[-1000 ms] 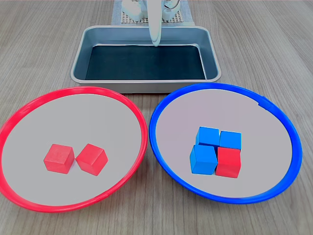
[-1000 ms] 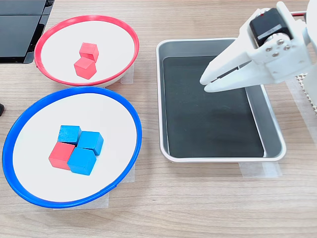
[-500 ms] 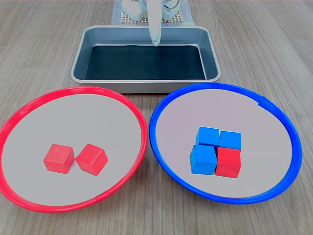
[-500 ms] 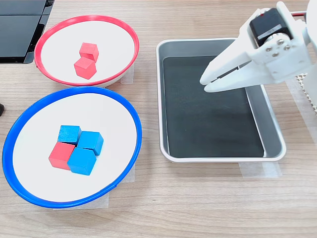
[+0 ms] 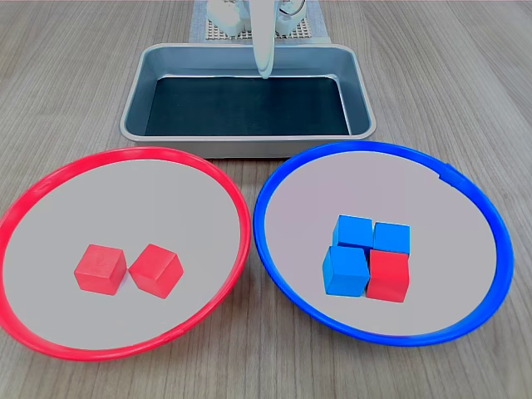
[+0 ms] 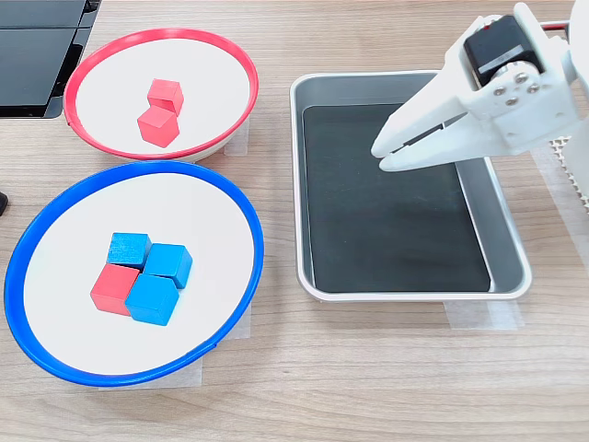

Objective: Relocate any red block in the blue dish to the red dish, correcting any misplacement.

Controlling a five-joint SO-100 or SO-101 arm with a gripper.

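White gripper (image 6: 379,155) hovers over the metal tray (image 6: 508,241), jaws nearly together and holding nothing — exactly as it was a second ago. Nothing has moved between frames, so the task has not begun. Red block (image 6: 114,288) sits in the blue dish (image 6: 237,206), touching three blue cubes (image 6: 153,299). Red dish (image 6: 241,68), well apart from the gripper, already holds two red cubes (image 6: 157,125).

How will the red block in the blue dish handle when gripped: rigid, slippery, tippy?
Probably rigid: the red block is a plain cube with crisp edges. Unlikely to roll or tip, since it sits flat in the blue dish. Access looks tight: blue cubes press against two of its sides, so a push may shift them too.
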